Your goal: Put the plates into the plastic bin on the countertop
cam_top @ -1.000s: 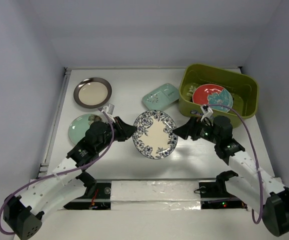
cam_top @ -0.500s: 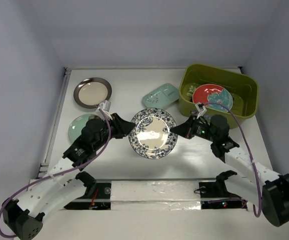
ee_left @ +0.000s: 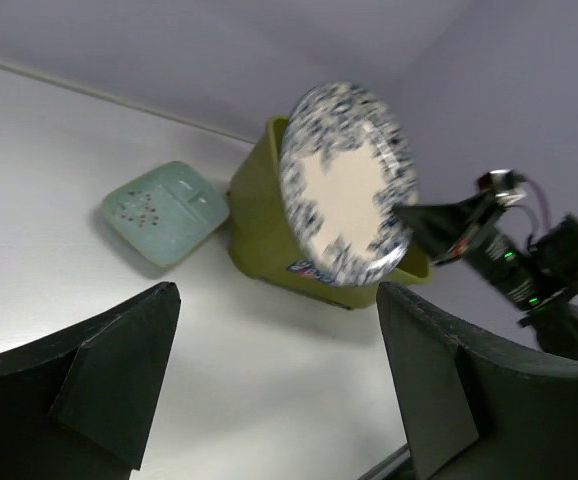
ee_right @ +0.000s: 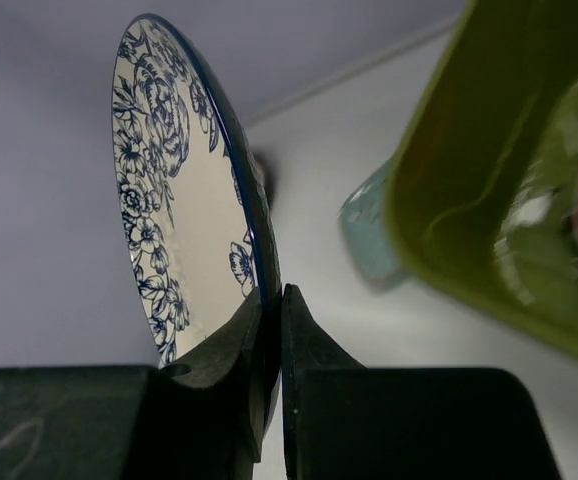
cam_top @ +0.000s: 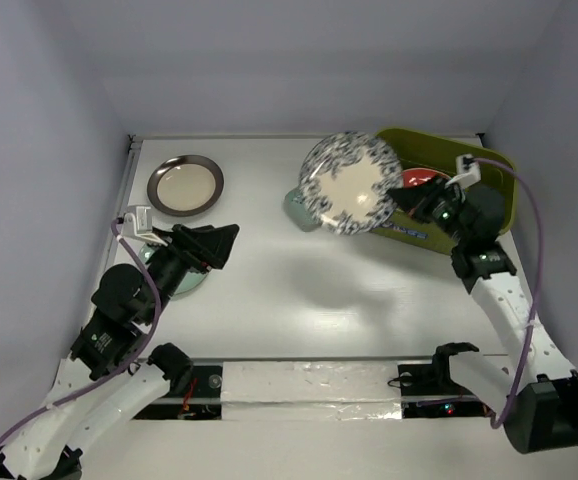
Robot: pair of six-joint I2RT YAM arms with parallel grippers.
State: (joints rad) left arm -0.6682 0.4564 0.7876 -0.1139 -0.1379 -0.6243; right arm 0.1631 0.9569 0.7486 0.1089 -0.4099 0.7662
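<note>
Top view: pinching the floral plate (cam_top: 351, 184) by its rim with the right end effector (cam_top: 405, 202). Plate tipped up on edge, well off the tabletop (cam_top: 299, 310), hanging at the left wall of the bin (cam_top: 497, 168), not inside yet. Left end effector (cam_top: 229, 243) spread wide, holding nothing, off by the mint plate (cam_top: 185, 282). Red plate (cam_top: 421, 181) already lying in the bin.

Left wrist: floral plate up in front of the bin, mint divided dish (ee_left: 165, 212) flat just beside the bin. Small sticker (ee_left: 309, 268) on the bin's side, way too blurry to read. No other writing anywhere.

Right wrist: jaws pressed tight on the thin rim, green wall right alongside.

Doing it well, probably: carry further over the opening, clear that wall, level out, lower onto the red plate before letting go. Only an edge grip, so go slow, no swinging.
</note>
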